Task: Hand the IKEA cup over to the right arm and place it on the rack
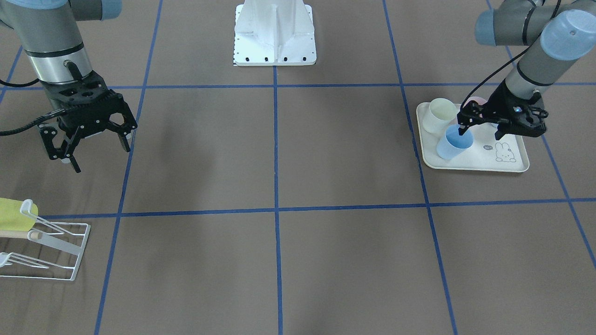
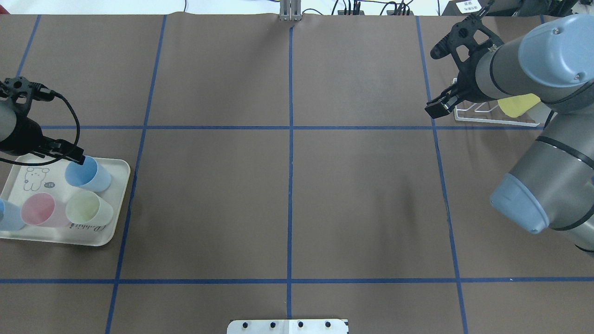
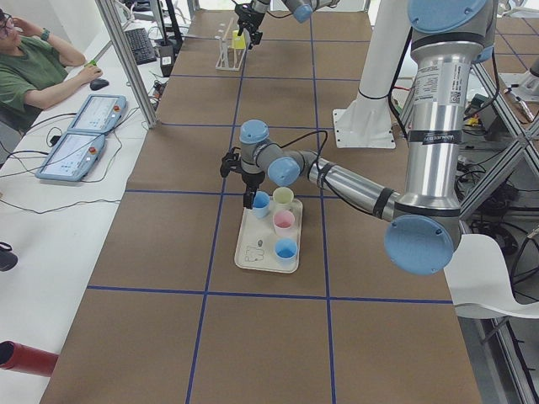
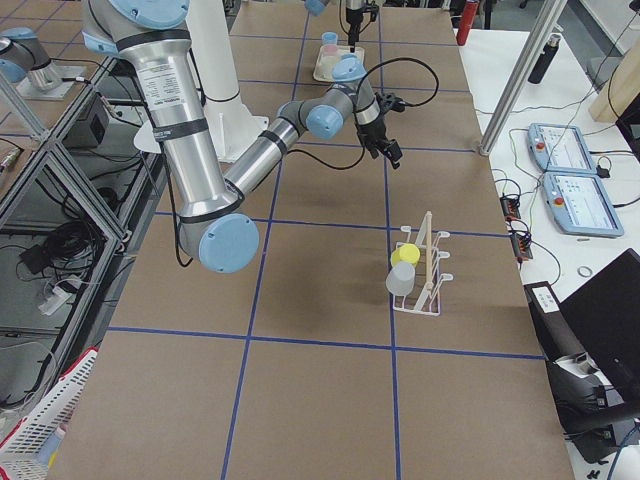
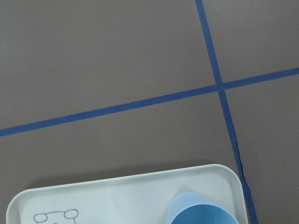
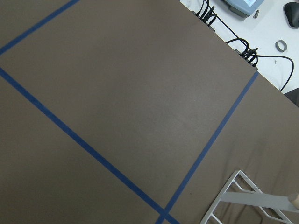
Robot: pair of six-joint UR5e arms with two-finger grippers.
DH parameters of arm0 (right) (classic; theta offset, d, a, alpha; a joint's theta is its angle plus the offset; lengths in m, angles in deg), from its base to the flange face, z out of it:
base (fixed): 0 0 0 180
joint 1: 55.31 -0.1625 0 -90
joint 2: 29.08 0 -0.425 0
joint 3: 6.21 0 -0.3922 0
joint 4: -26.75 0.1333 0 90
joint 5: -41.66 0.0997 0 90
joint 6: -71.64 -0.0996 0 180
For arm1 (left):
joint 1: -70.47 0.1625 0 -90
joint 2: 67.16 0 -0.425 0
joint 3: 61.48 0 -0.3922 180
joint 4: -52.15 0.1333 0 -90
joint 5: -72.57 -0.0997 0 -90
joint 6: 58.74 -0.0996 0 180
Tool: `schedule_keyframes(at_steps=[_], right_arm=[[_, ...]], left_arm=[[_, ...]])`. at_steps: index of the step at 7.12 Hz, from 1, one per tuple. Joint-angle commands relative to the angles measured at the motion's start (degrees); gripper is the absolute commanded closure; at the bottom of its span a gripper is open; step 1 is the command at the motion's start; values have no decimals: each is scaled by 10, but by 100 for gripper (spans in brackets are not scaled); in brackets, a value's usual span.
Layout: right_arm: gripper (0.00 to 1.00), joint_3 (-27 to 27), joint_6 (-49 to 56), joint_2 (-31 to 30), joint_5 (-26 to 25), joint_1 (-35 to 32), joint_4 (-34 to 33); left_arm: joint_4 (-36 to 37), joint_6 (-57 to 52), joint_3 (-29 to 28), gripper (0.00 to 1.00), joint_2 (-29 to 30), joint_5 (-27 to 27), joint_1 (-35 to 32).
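A cream tray [image 1: 510, 165] with a rabbit drawing holds several IKEA cups. My left gripper [image 1: 479, 134] hangs open over it. One fingertip [image 2: 75, 157] is at the rim of a light blue cup [image 1: 454, 144], which stands on the tray; the other finger is beside the cup. That cup's rim [image 5: 203, 212] shows at the bottom of the left wrist view. My right gripper [image 1: 88, 146] is open and empty, above the table near the white wire rack [image 1: 51, 251]. The rack [image 2: 492, 116] carries a yellow cup [image 2: 517, 104].
The tray also holds a pink cup [image 2: 41, 208], a pale green cup [image 2: 88, 208] and a second blue cup [image 2: 9, 214]. The robot's white base [image 1: 274, 35] stands at the table's middle back. A person sits at a desk [image 3: 38, 71].
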Motion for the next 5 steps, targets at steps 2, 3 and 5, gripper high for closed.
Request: schedule_keyframes(at_steps=[2,3,5], right_arm=[[1,-4,-41,17,11,3,7],[1,-4,-41,17,11,5,7],[1,-4,-41,16,11,7,7]], left_arm=[[-18,9,-35,7,-1,0,7],[-19,11,-36,19,-1,1,7],[-19,12,-36,50,-1,8,7]])
